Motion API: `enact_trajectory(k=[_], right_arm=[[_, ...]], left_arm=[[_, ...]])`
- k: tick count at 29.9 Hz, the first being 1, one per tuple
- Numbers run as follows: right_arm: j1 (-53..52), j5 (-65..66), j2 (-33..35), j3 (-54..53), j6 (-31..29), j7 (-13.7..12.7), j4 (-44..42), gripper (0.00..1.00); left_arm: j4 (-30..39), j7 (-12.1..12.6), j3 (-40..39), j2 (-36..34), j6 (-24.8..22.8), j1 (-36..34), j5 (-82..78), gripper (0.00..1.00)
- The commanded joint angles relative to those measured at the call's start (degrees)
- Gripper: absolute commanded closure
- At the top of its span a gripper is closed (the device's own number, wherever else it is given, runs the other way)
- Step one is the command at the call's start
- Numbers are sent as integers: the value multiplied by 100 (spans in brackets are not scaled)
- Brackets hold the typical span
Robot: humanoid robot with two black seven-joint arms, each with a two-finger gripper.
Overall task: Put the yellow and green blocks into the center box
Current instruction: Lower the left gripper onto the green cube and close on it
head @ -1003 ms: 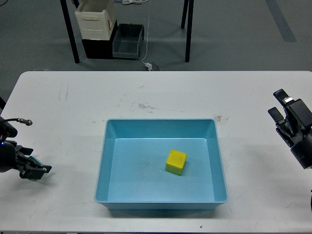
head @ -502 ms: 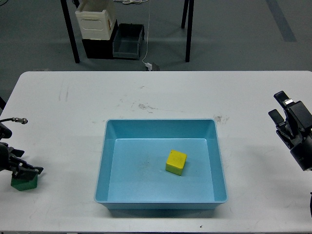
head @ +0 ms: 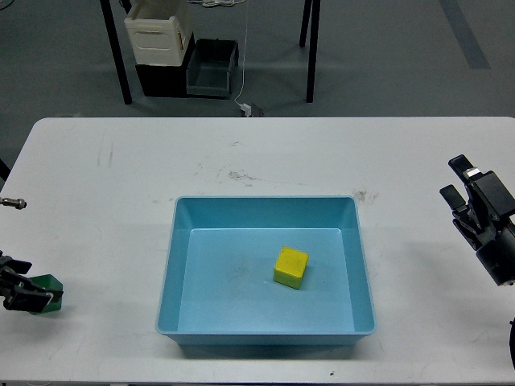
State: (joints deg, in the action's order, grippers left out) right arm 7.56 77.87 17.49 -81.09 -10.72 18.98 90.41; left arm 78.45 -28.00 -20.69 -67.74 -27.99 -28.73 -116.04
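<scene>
One block, the yellow block [head: 290, 267], already sits inside the blue box [head: 265, 207], a little right of its middle; the green block [head: 46, 284] lies at about nine o'clock from the box, near the worktop [head: 121, 177] edge, with the left claw [head: 32, 296] at it. The fingers appear to be around the block, though whether they are clamped on it I cannot tell. To do this step well, the grip should be firm before lifting, then carry high enough to clear the box's near wall. Most of the left arm is cut off by the frame. The right claw [head: 460, 181], at three o'clock, stands apart and empty.
</scene>
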Motion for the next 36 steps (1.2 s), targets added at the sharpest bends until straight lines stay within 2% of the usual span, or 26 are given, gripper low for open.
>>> enact_trajectory(k=[1, 6, 9, 10, 12, 15, 18, 23, 28, 32, 36], right_arm=[[0, 0, 0, -3, 0, 0, -14, 0], [0, 0, 0, -21, 0, 0, -23, 1], [9, 0, 0, -30, 8, 9, -23, 0], [0, 0, 0, -38, 8, 9, -23, 0], [9, -9, 0, -38, 8, 9, -23, 0], [35, 0, 0, -47, 8, 9, -23, 0], [44, -9, 0, -38, 8, 9, -23, 0], [44, 0, 0, -65, 8, 9, -23, 0], [53, -9, 0, -65, 8, 9, -23, 1], [53, -9, 0, -65, 8, 9, -23, 0], [53, -9, 0, -56, 96, 9, -23, 1]], left_arm=[[-31, 0, 250, -12, -1, -36, -23, 0], [-102, 0, 259, -3, -1, 16, -6, 1], [-110, 0, 268, -3, 197, 25, 3, 4], [-119, 0, 268, -11, 259, 25, -6, 7], [-145, 0, 268, -3, 425, 25, 3, 21], [-242, 0, 268, 50, 759, 34, -24, 33], [-365, 0, 276, 67, 945, 69, -50, 34], [-392, 0, 487, 41, 962, 96, -76, 39], [-392, 0, 496, 15, 980, 78, -50, 51], [-392, 0, 435, -20, 1295, -19, 38, 57], [-365, 0, 443, -47, 1551, -544, 668, 59]])
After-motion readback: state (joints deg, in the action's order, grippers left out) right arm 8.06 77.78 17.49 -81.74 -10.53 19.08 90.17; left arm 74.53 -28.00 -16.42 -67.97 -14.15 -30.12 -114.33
